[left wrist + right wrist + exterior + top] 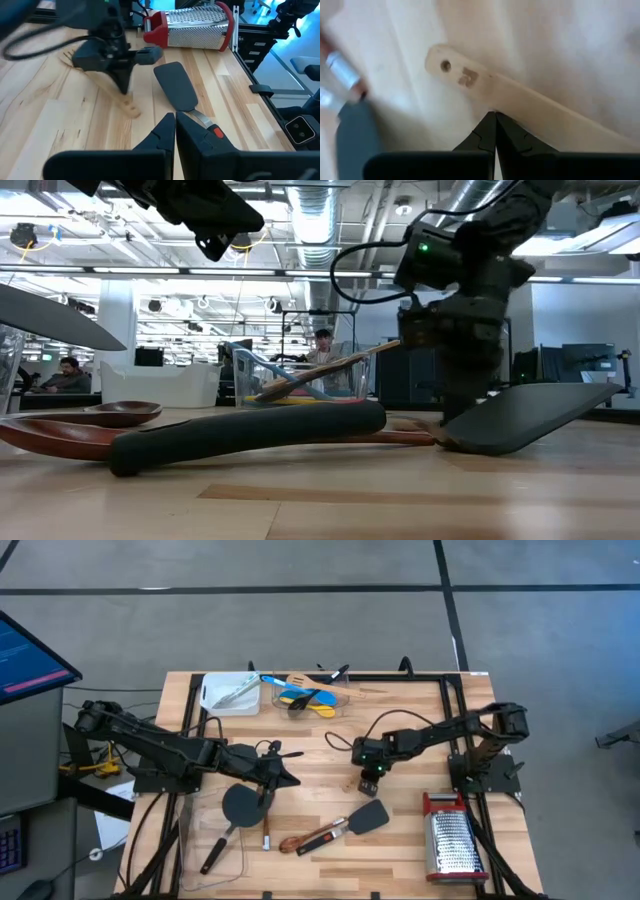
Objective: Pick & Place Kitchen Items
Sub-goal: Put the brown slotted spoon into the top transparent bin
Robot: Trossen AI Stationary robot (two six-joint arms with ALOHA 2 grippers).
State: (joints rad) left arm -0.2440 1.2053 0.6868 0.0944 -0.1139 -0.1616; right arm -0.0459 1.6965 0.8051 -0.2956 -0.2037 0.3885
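A pale wooden spatula (117,97) lies flat on the table, its handle end with a hole (445,65) toward the table's near left side. My right gripper (369,781) points straight down over that handle, fingers shut (495,119); it also shows in the left wrist view (122,85). My left gripper (288,778) is shut and empty (175,125), raised above the table's middle. A dark grey spatula (368,815) with a red-marked handle, a wooden spoon (291,843) and a round black spatula (242,804) lie near the front. My right gripper comes at the wooden spatula's handle (520,100) from above, pointing down, some way back from the end with the hole. Its shut fingertips stand at the handle's edge. I cannot tell whether they touch it. The spatula lies flat on the table.
A steel grater with red trim (453,840) lies at the front right. A clear tub (305,695) with blue and yellow spoons and a white tray (229,692) stand at the far edge. A clear tub (215,840) sits at the front left.
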